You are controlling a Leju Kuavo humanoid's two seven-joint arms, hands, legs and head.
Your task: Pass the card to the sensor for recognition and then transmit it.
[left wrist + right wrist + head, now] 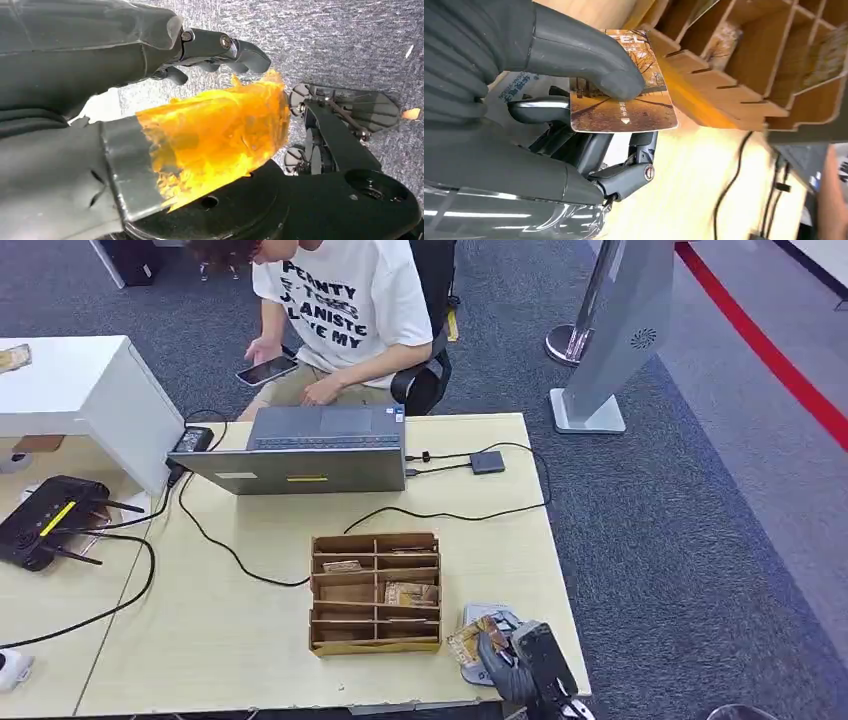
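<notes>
My right hand [515,662] hovers at the table's front right corner and pinches a card [468,640] with an autumn tree picture. In the right wrist view the thumb of that hand [499,75] presses the card [634,110] against the fingers beneath it. The card sits just above a flat grey-white sensor pad [488,617], whose white face with blue print [516,87] lies behind the hand. A wooden divided card box [375,592] stands just left of the pad, with cards in some slots. My left hand [100,75] hangs over grey carpet, fingers apart, holding nothing.
A person [340,300] sits behind the table with a phone. An open laptop [305,455] stands at the far side, with cables running to a small black hub [487,461]. A black router [45,520] and a white cabinet [80,390] are at the left. A grey kiosk stand [620,330] is on the carpet.
</notes>
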